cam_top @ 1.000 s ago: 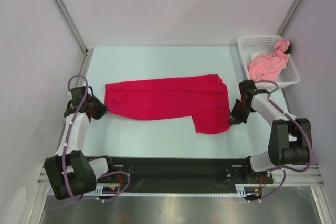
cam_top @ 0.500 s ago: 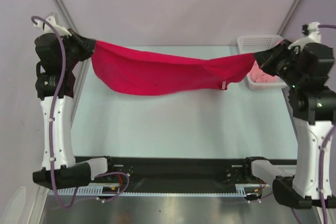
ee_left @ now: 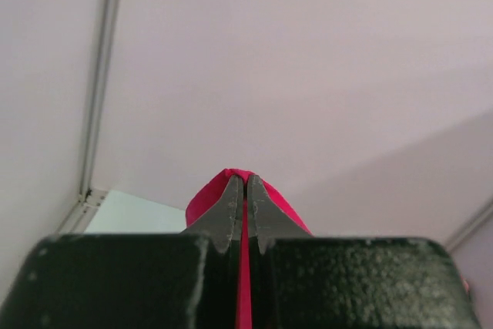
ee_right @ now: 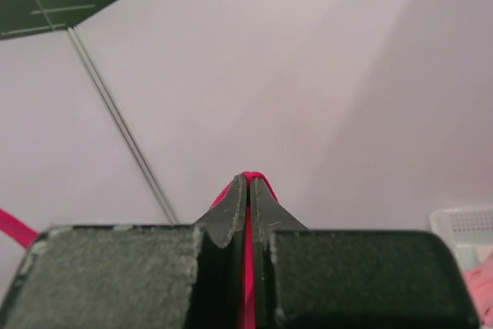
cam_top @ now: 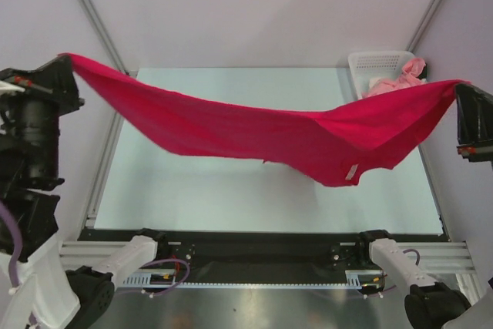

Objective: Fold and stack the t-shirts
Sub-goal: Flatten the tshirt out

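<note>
Crimson red cloth t-shirt (cam_top: 254, 129) sags over my pale tabletop (cam_top: 231, 190), left gripper (ee_left: 246, 190) and right gripper (ee_right: 248, 190) each clamped on an end; lilac walls (cam_top: 254, 13), white plastic mesh basket (cam_top: 377, 61) far right.

This is a robotics lab cell. Plain pale walls (cam_top: 254, 13) set between aluminium posts (cam_top: 91, 11) box in a light table (cam_top: 231, 190). A left arm (cam_top: 35, 129) and a right arm (cam_top: 476, 117), both black and white, rise from a black rail (cam_top: 262, 246) bolted along the table's near edge. Purple cables (cam_top: 176, 262) and exposed circuit boards (cam_top: 154, 276) sit by their bases. A brushed metal sheet (cam_top: 254, 310) lies in front.
</note>
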